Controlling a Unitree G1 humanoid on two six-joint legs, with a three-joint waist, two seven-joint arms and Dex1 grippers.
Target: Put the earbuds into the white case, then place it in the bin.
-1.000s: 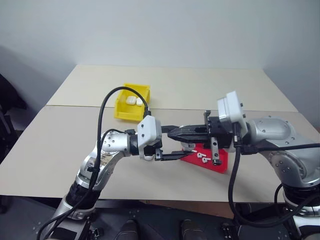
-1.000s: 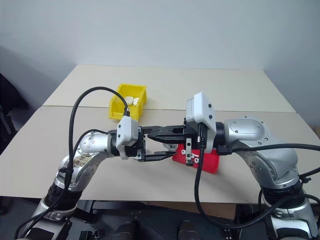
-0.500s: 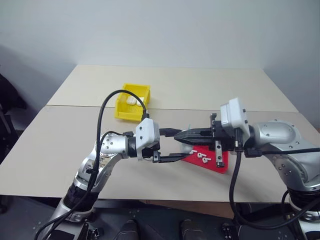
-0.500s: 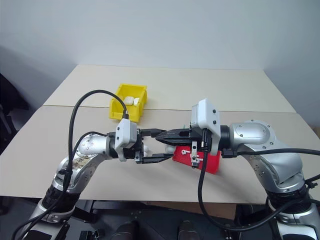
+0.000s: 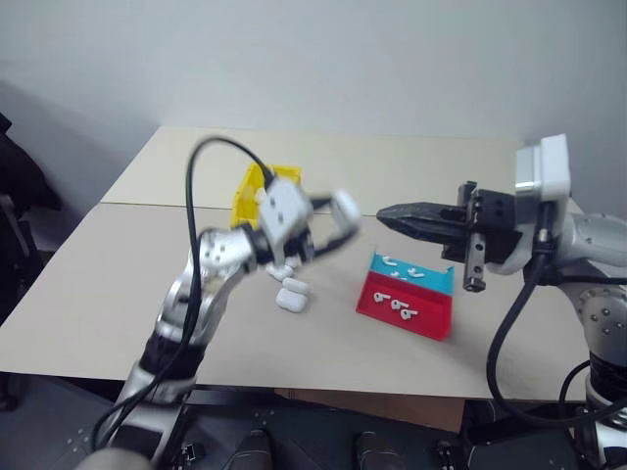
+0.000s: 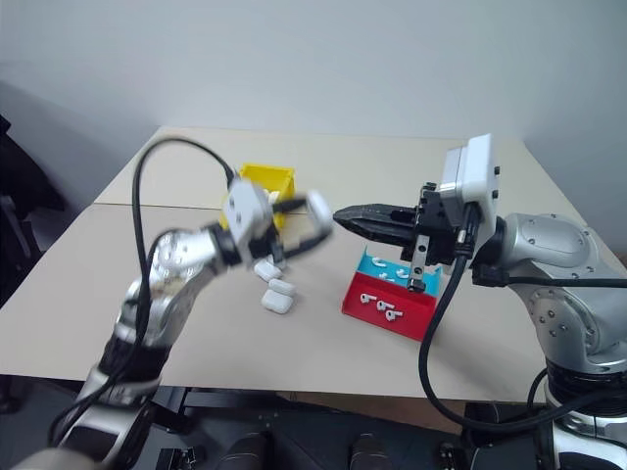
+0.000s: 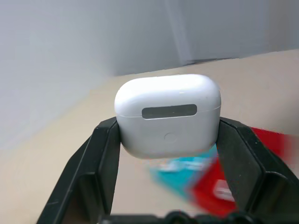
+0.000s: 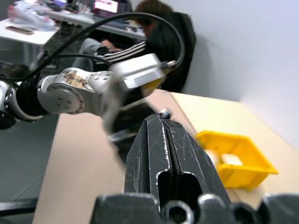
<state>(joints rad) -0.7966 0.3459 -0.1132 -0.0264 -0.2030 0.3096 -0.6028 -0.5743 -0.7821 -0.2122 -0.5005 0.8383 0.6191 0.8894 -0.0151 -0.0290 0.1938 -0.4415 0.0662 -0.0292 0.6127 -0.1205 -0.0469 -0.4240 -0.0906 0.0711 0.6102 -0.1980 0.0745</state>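
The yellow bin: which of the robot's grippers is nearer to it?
Left. The left gripper, shut on a white case, is in the air, still short of the bin; the right gripper is farther off, above the tray.

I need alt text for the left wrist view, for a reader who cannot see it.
A closed white case is clamped between the two black fingers of the left gripper, held up in the air. Behind it lie the beige table and a blurred red-and-teal tray.
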